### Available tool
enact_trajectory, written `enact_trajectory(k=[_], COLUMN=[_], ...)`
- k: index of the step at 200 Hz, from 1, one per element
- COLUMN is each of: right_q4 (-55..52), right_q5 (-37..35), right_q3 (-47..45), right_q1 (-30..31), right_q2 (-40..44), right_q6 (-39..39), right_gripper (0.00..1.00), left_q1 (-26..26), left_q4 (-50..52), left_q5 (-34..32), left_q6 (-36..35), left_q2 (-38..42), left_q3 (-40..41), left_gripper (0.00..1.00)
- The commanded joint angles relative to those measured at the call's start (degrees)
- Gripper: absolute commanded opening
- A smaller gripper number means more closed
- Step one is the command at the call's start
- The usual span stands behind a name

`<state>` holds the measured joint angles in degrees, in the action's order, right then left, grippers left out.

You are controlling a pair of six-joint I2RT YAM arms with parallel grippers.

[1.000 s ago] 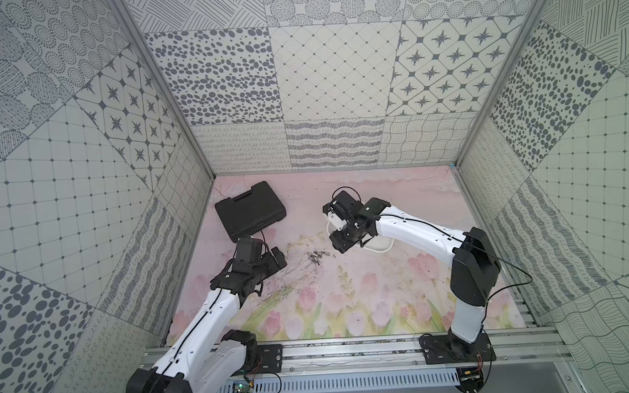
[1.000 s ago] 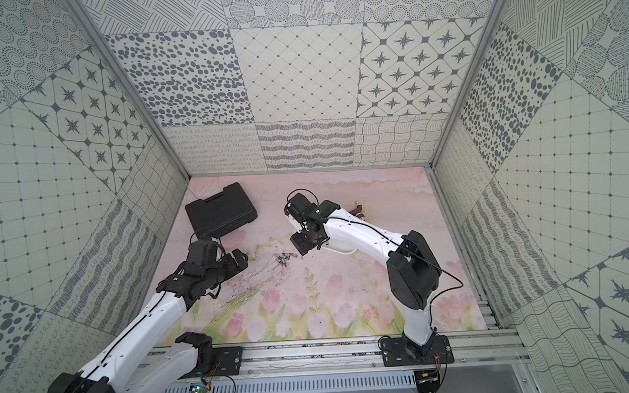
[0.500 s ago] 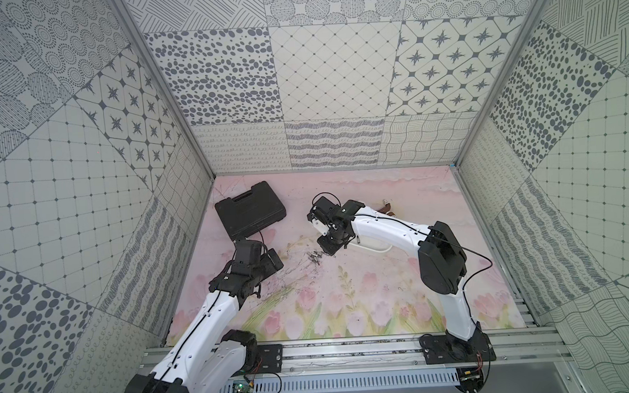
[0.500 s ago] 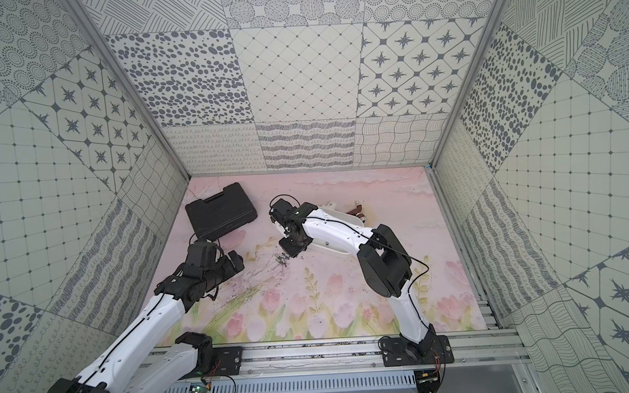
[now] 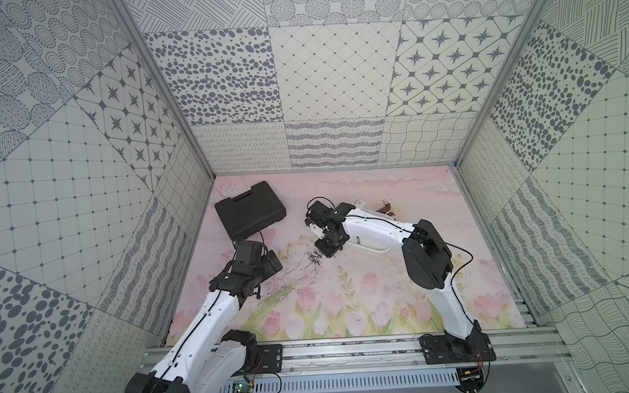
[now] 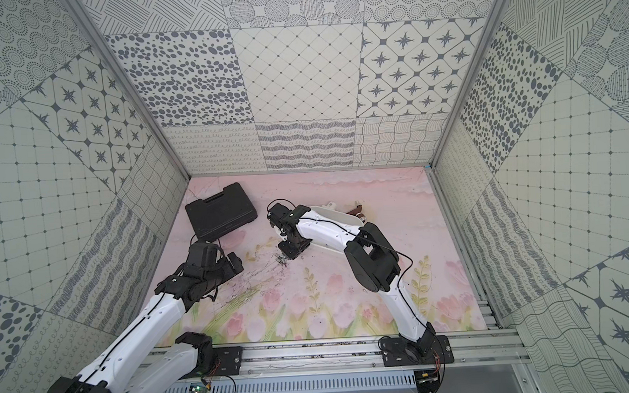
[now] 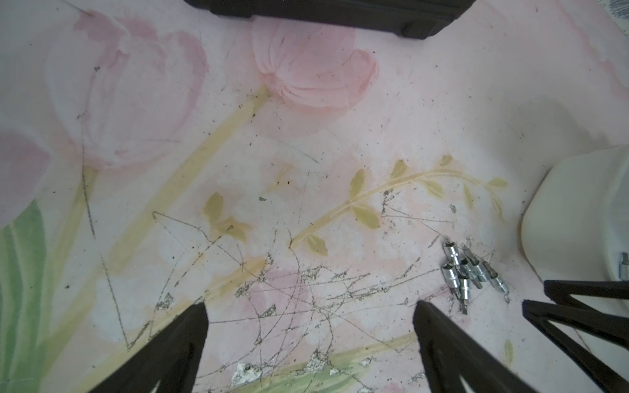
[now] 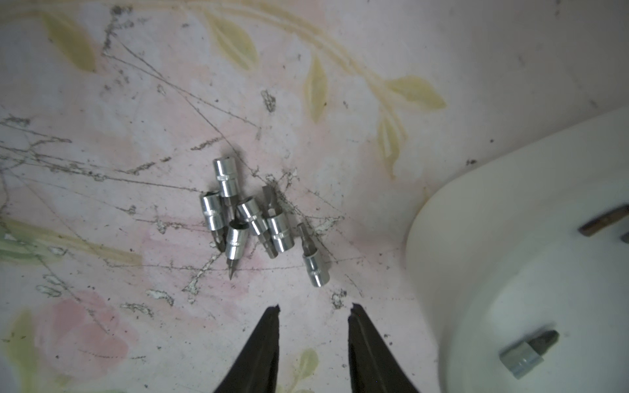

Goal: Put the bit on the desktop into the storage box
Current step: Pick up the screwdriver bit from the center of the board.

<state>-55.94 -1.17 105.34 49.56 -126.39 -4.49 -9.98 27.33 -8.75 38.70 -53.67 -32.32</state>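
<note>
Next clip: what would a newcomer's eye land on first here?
A huddle of shiny bits lies on the scratched desktop, the right gripper poised just beside it, jaws parted and empty. Next to them stands the white storage box with a bit already inside.

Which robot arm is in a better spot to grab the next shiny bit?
The right one. The right gripper hangs just beside the pile of bits, jaws apart and empty, and the storage box is close by. The left gripper sits farther off.

Left arm (image 5: pixel 208 314): elbow bent, left pincer (image 7: pixel 306 340) spread wide, holding nothing. Right arm (image 5: pixel 377 227): stretched inward, wrist tipped down, right pincer (image 8: pixel 313 308) narrowly parted, holding nothing.
</note>
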Motion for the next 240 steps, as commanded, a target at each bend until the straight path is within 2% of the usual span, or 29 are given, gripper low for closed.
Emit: enact_trajectory(k=[1, 124, 194, 240], right_q4=[0.2, 0.1, -0.3, -0.4], right_q5=[-1.3, -0.9, -1.1, -1.6], right_q3=[1.8, 4.3, 3.3, 3.2], right_q1=[0.4, 0.4, 0.4, 0.4], right_q2=[-1.6, -6.7, -6.1, -4.5], right_q6=[0.1, 0.3, 0.3, 0.2], right_gripper=[0.36, 0.3, 0.17, 0.12], left_q1=[0.2, 0.3, 0.3, 0.3], left_q4=[1.3, 0.3, 0.0, -0.4], left_q5=[-1.1, -0.6, -0.6, 0.0], left_q6=[-1.3, -0.8, -0.4, -0.3], left_q2=[-0.6, -2.0, -2.3, -2.9], left_q3=[-0.6, -0.4, -0.4, -0.5], left_gripper=[0.99, 0.99, 0.99, 0.99])
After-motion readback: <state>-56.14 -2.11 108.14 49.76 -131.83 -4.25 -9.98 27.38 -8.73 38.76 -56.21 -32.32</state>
